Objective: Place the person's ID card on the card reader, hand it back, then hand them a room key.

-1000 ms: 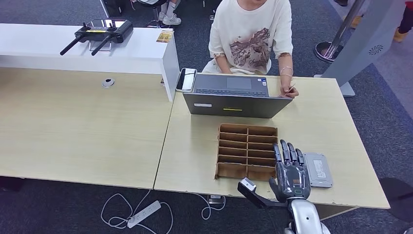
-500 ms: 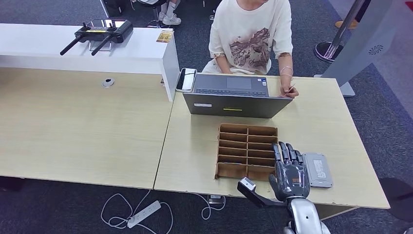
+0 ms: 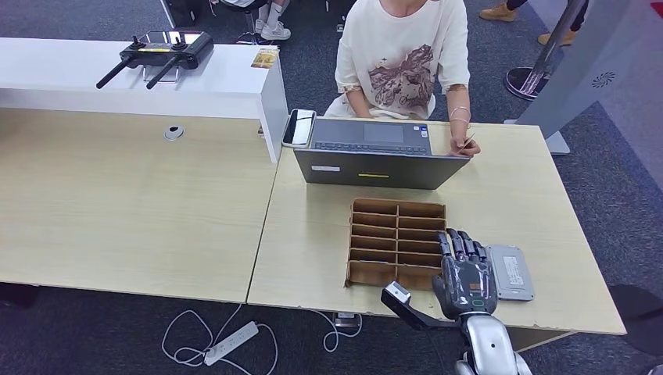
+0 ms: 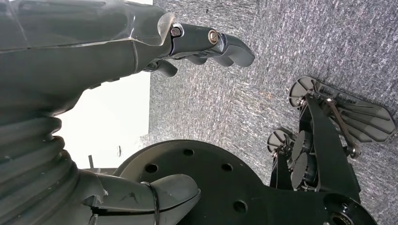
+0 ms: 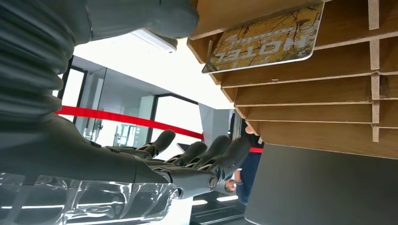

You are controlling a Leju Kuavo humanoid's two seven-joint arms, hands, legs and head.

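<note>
My right hand (image 3: 466, 273) hovers with its fingers stretched out and nothing in it, over the near right corner of the wooden slotted rack (image 3: 391, 234). The grey card reader (image 3: 511, 272) lies flat just to its right. In the right wrist view the fingers (image 5: 202, 154) are spread below the rack (image 5: 328, 89), where a room key card printed HOTEL (image 5: 265, 40) stands in a slot. Across the table the person's hand (image 3: 463, 145) holds a small card beside the laptop (image 3: 374, 156). My left hand (image 4: 141, 84) hangs over the carpet, holding nothing.
A phone (image 3: 298, 126) lies left of the laptop. A black controller (image 3: 160, 51) sits on the white counter (image 3: 195, 86) at the back left. A power strip (image 3: 231, 342) and cables lie on the floor under the table's near edge.
My right hand has eased slightly forward toward the rack. The person's hand with the card stays put.
</note>
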